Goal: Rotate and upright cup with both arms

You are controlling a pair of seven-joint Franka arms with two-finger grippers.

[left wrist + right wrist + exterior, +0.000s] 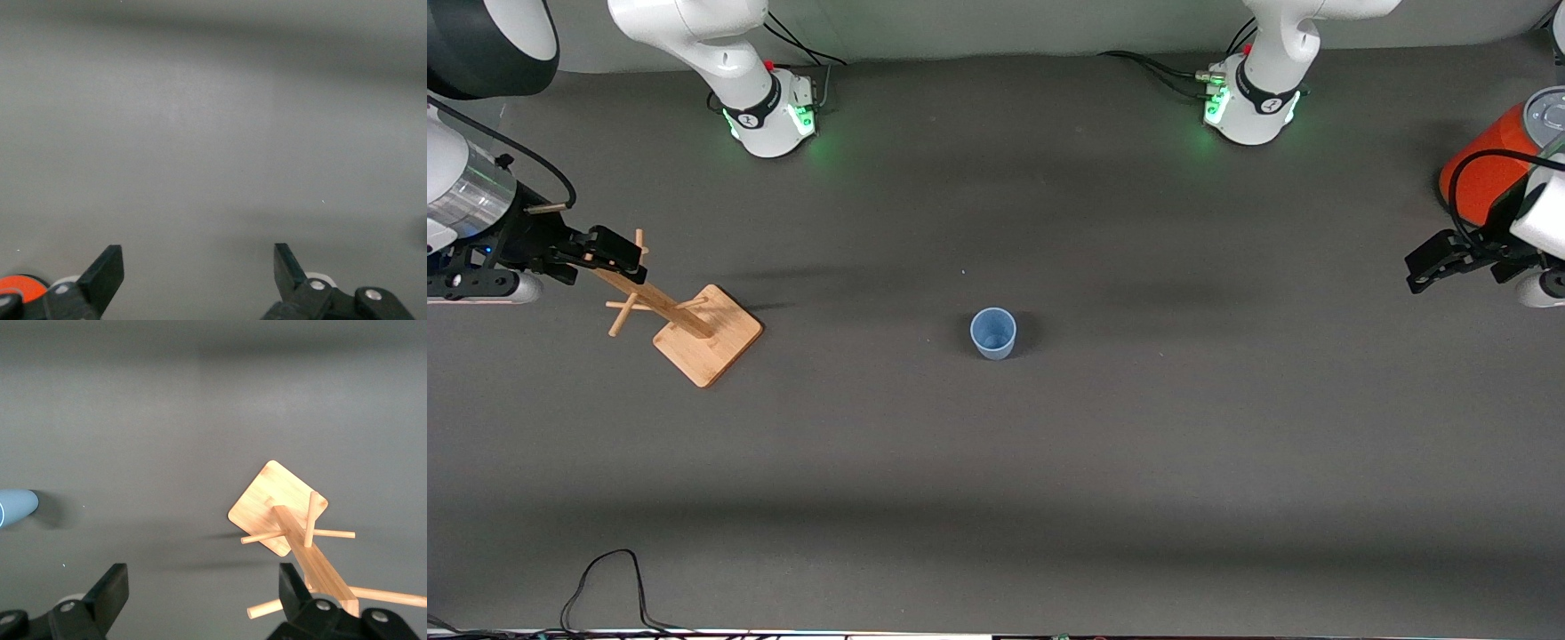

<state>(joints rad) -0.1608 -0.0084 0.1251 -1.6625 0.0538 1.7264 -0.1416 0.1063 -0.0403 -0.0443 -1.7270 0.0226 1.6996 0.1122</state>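
The pale-blue cup stands upright with its open mouth up, near the middle of the table. It shows at the edge of the right wrist view. My right gripper is open and empty, up over the top of the wooden peg stand at the right arm's end of the table; its jaws are spread wide. My left gripper is open and empty, up over bare table at the left arm's end; its jaws are spread wide. Both grippers are well away from the cup.
A wooden peg stand with a square base stands toward the right arm's end, also in the right wrist view. A large orange-red can with a grey lid stands beside the left arm's wrist. A black cable lies at the nearest table edge.
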